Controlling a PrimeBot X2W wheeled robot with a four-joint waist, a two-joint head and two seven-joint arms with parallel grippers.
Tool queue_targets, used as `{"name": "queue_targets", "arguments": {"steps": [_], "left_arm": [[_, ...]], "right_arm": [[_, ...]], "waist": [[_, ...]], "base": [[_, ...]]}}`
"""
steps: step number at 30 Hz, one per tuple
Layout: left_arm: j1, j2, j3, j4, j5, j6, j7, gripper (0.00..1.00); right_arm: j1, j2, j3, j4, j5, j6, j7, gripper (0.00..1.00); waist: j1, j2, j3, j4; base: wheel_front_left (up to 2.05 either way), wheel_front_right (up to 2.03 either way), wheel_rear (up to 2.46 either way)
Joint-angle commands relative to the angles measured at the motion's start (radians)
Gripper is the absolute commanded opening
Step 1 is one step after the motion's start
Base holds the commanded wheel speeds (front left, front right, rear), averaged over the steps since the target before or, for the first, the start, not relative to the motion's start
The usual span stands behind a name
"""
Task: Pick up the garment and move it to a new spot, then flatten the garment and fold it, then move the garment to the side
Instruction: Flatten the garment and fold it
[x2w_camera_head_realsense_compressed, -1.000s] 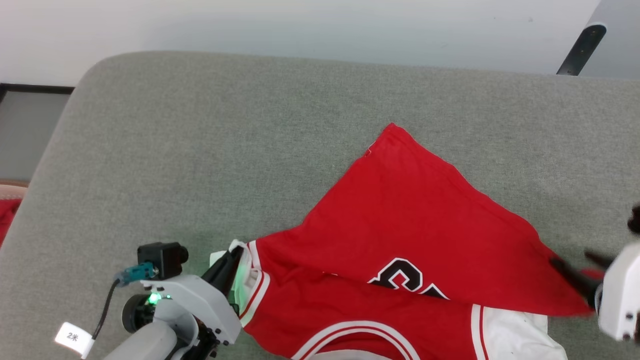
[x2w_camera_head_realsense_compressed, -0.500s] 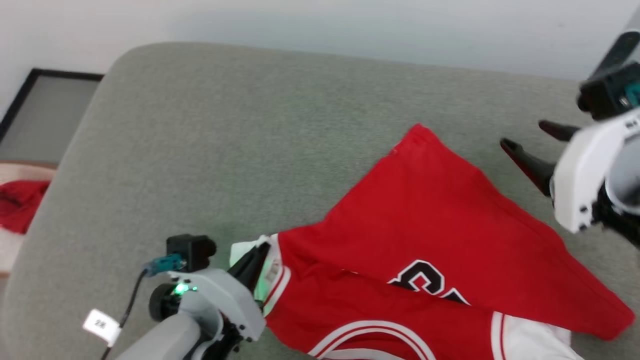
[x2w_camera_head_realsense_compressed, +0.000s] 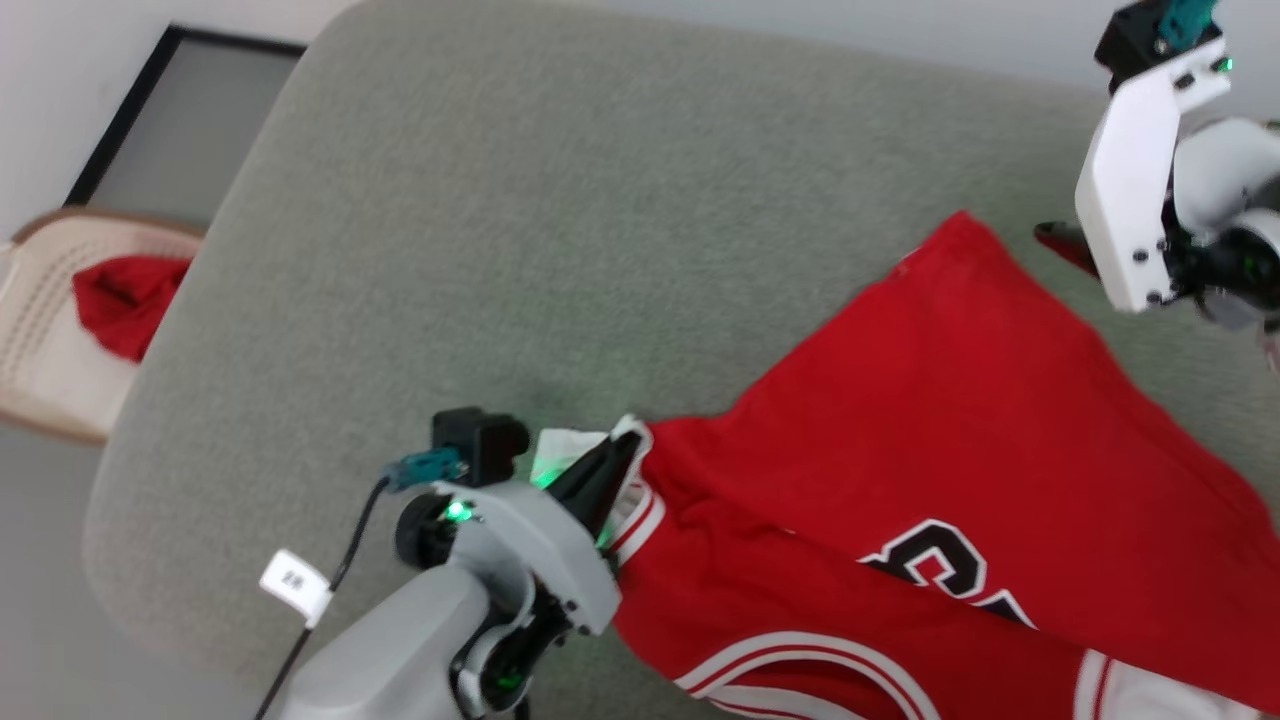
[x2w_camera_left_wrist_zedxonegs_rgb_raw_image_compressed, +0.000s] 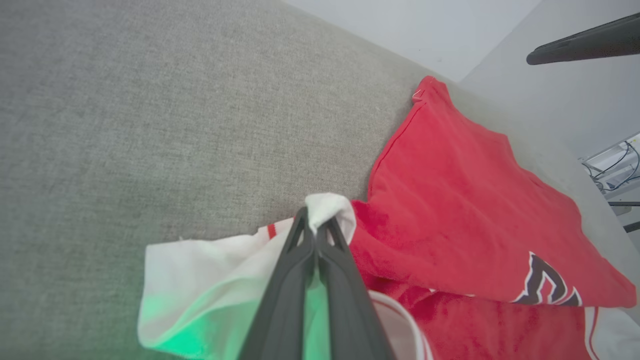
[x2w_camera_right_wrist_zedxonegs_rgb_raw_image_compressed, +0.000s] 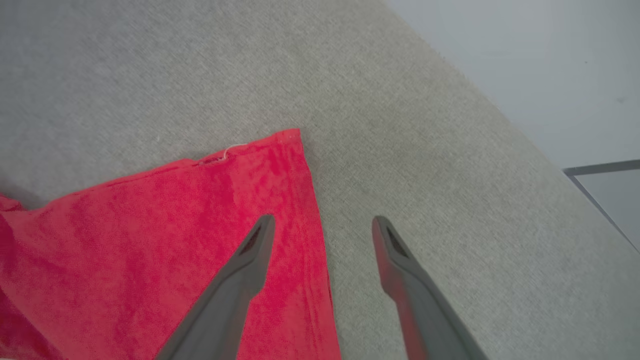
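In the head view flattening is in hand, the left gripper (x2w_camera_head_realsense_compressed: 618, 458) low beside the garment (x2w_camera_head_realsense_compressed: 960, 420) lying on the table (x2w_camera_head_realsense_compressed: 400, 200); in the left wrist view its fingers (x2w_camera_left_wrist_zedxonegs_rgb_raw_image_compressed: 295, 280) clamp the white sleeve; in the right wrist view the right gripper (x2w_camera_right_wrist_zedxonegs_rgb_raw_image_compressed: 322, 220), fingers apart, hangs over the far hem corner, which it probably needs to pinch next.

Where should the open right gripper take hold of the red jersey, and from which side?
Probably grip the garment at its far hem corner, coming in from the bare couch side. That corner lies flat with two free edges, and the open right gripper has one finger over the cloth, one over the couch.
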Motion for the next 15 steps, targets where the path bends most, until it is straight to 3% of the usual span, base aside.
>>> {"name": "queue_targets", "arguments": {"steps": [1,8,15], "left_arm": [[-0.02,-0.014,-0.004,0.011,0.01,-0.012,-0.007,0.0],[-0.081,-0.088,-0.024,0.08,0.021,-0.061,-0.016,0.0],[-0.11,-0.125,-0.024,0.141,0.02,-0.093,-0.032,0.0]], "right_arm": [[-0.032,0.007,0.02,0.035,-0.008,-0.001,0.016,1.0],[-0.138,0.028,0.115,0.217,-0.021,-0.001,0.076,1.0],[-0.18,0.046,0.216,0.338,-0.012,-0.001,0.129,1.0]], "waist": [[0.0,0.0,0.062,0.06],[0.0,0.0,0.114,0.127],[0.0,0.0,0.142,0.156]], "base": [[0.0,0.0,0.0],[0.0,0.0,0.0],[0.0,0.0,0.0]]}}
